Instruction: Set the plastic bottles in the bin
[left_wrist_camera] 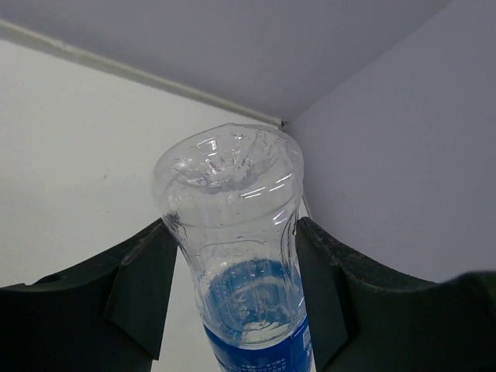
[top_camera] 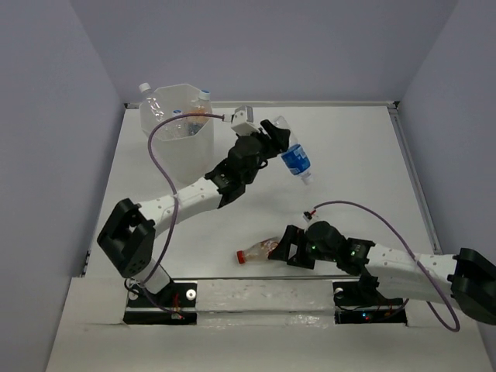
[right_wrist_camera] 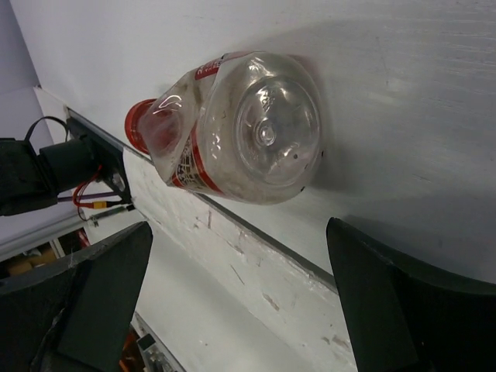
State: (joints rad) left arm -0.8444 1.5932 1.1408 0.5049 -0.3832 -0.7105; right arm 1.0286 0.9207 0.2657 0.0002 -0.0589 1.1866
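The blue-labelled bottle (top_camera: 294, 153) is clamped in the left hand (top_camera: 276, 138) right of the bin (top_camera: 177, 138), tilted, cap pointed down and near-right. The red-capped bottle (top_camera: 260, 249) is laid on the near table (top_camera: 356, 155), cap leftward, before the spread right hand (top_camera: 288, 246).

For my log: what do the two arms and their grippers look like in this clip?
The left arm and right arm have white links between chunky black joints. The left gripper and right gripper are black, each with two broad wedge-shaped fingers. A thin purple cable loops along each arm; small green lights dot the right arm's wrist.
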